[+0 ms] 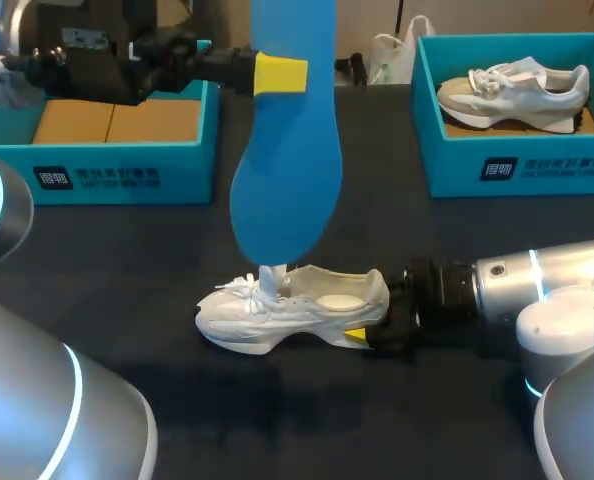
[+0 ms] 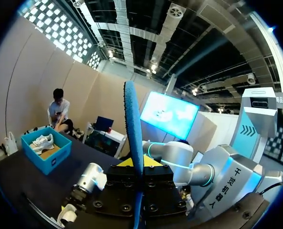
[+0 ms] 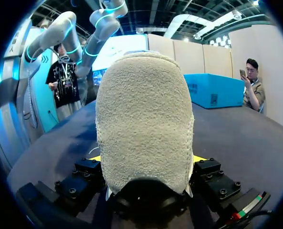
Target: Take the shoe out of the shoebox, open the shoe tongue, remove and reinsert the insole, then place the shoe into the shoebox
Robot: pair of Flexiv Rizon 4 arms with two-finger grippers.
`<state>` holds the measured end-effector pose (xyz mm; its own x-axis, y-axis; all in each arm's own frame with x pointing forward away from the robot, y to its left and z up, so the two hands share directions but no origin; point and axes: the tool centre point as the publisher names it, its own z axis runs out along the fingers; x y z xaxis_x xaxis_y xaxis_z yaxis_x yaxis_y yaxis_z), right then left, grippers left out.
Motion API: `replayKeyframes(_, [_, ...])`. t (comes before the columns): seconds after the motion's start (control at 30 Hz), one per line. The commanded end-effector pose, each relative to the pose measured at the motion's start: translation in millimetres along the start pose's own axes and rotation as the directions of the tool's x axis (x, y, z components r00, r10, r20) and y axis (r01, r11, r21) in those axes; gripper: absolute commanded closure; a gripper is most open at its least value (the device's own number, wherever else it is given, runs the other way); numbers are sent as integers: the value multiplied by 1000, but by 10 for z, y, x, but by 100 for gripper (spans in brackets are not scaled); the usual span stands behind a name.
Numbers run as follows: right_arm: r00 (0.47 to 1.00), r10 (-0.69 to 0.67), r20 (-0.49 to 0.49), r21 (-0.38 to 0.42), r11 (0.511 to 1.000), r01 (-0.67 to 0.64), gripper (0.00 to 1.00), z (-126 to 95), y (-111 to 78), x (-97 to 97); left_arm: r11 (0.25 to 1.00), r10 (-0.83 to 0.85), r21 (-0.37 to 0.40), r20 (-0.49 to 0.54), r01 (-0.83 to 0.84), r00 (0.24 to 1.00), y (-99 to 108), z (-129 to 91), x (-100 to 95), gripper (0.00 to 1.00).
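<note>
A blue insole (image 1: pixel 282 160) hangs upright over the table with my left gripper (image 1: pixel 282 75) shut on its upper part. Its lower end is high above the raised tongue of the white shoe (image 1: pixel 292 305). In the left wrist view the insole (image 2: pixel 133 138) shows edge-on between the left gripper's (image 2: pixel 134 164) fingers. The shoe stands on the dark table, toe to the left. My right gripper (image 1: pixel 369 325) is shut on its heel. In the right wrist view the fuzzy heel (image 3: pixel 144 119) fills the gap between the right gripper's (image 3: pixel 145 160) fingers.
An empty blue shoebox (image 1: pixel 107 175) stands at the back left, behind my left arm. A second blue shoebox (image 1: pixel 517 165) at the back right holds another pale shoe (image 1: pixel 512 92). A white bag (image 1: pixel 389 55) lies between them at the far edge.
</note>
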<state>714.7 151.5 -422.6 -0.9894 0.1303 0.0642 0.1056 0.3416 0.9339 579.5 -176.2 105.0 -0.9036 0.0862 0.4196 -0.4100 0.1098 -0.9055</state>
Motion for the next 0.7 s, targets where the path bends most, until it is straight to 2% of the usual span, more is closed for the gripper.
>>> replayKeyframes(0.03, [1000, 1, 0, 7, 1000, -1, 69, 8, 14, 11, 1000, 0, 4, 2, 0, 1000, 34, -7, 12, 100])
replayKeyframes(0.07, [1000, -4, -1, 15, 1000, 4, 12, -34, 15, 2, 1000, 0, 4, 2, 0, 1000, 34, -7, 12, 100])
replayKeyframes(0.1, [1000, -4, -4, 28, 1000, 4, 0, -69, 13, -3, 1000, 0, 4, 2, 0, 1000, 34, -7, 12, 100])
replayKeyframes(0.27, [999, 28, 20, 90, 996, -29, 0, -275, -25, 3, 1000, 0, 4, 2, 0, 1000, 34, -7, 12, 100])
replayKeyframes(0.37, [998, 49, 37, 168, 984, -55, 0, -429, -26, 18, 1000, 0, 4, 2, 0, 1000, 34, -7, 12, 100])
replayKeyframes(0.43, [997, 71, 37, 259, 963, -78, 0, -532, 9, 23, 1000, 0, 4, 2, 0, 1000, 34, -7, 12, 100])
replayKeyframes(0.57, [995, 92, 32, 411, 907, -97, 0, -731, 87, 5, 1000, 0, 4, 2, 0, 1000, 34, -7, 12, 100])
replayKeyframes(0.63, [992, 125, 27, 507, 854, -121, 0, -790, 91, 14, 1000, 0, 4, 2, 0, 1000, 34, -7, 12, 100])
replayKeyframes(0.7, [988, 156, 22, 611, 780, -136, 0, -828, 81, 41, 1000, 0, 4, 2, 0, 1000, 34, -7, 12, 100])
